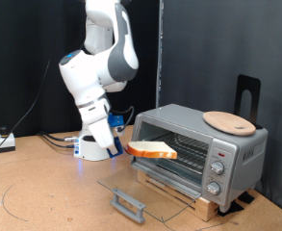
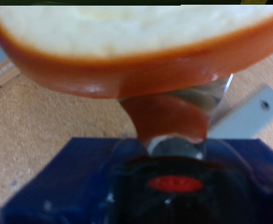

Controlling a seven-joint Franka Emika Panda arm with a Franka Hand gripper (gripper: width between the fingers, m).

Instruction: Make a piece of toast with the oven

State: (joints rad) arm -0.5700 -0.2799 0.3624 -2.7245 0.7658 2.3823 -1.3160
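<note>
You have the piece of toast (image 1: 151, 149) in the air just off the open mouth of the oven (image 1: 200, 150), on the exterior view's left of it. The slice lies nearly flat, pale face up, golden-brown crust around the edge, level with the wire rack (image 1: 184, 147) and not yet resting on it. The gripper (image 1: 114, 146) sits at the slice's far end from the oven, and its fingers are clamped on the black handle of a spatula that carries the bread: in the wrist view the slice (image 2: 136, 42) fills the upper part of the picture, with the spatula's shiny metal neck running down between the fingertips (image 2: 164, 117).

The oven's glass door (image 1: 141, 188) is folded all the way down and lies flat in front of the oven, its grey handle (image 1: 128, 204) towards the exterior view's bottom. The oven stands on a low wooden board (image 1: 203, 204) on the brown tabletop (image 1: 44, 192). Its two knobs (image 1: 217, 178) run in a column down the front panel at the exterior view's right. On the oven's roof rests a round tan wooden plate (image 1: 228, 121), with a black stand (image 1: 247, 93) rising behind it.

Your white arm (image 1: 97, 72) bends down from its base (image 1: 94, 146) at the exterior view's left, against a black curtain (image 1: 198, 48).
</note>
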